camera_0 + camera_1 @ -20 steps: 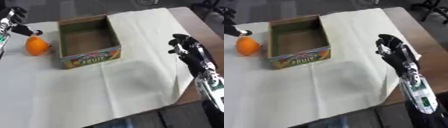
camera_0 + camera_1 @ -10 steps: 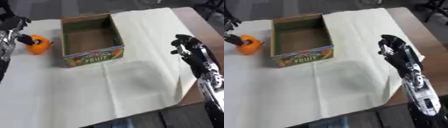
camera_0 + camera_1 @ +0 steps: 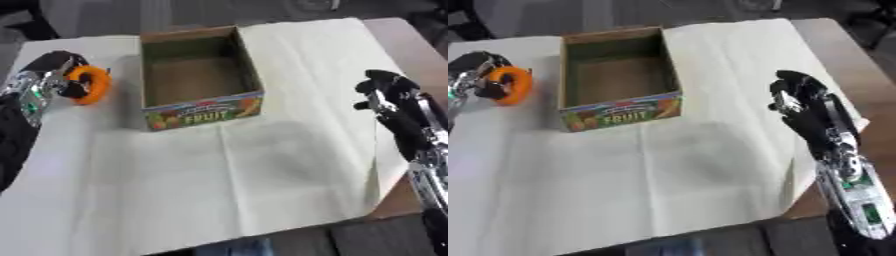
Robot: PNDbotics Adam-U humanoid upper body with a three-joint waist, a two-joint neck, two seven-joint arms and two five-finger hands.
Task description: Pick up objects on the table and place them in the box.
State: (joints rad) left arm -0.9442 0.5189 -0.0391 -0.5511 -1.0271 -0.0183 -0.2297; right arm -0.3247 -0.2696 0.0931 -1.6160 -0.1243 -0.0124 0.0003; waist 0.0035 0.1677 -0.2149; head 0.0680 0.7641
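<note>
While the left hand [image 3: 54, 75] came in from the left edge, its fingers were still open around an orange round object [image 3: 90, 85], not yet holding it, just left of the box [image 3: 199, 74]. The box, an open cardboard carton with "FRUIT" printed on its near wall, stood on a pale cloth [image 3: 245, 170] that covered most of the surface [image 3: 411, 40]. Its inside showed only a bare brown floor. The orange object sat near the box's left wall but apart from it; whether it touched the cloth could not be told. The right hand [image 3: 798, 100] hung over the cloth's right side, well apart from the box, fingers bent loosely inward and holding nothing. Bare wood of the surface showed beyond the cloth's right edge.
</note>
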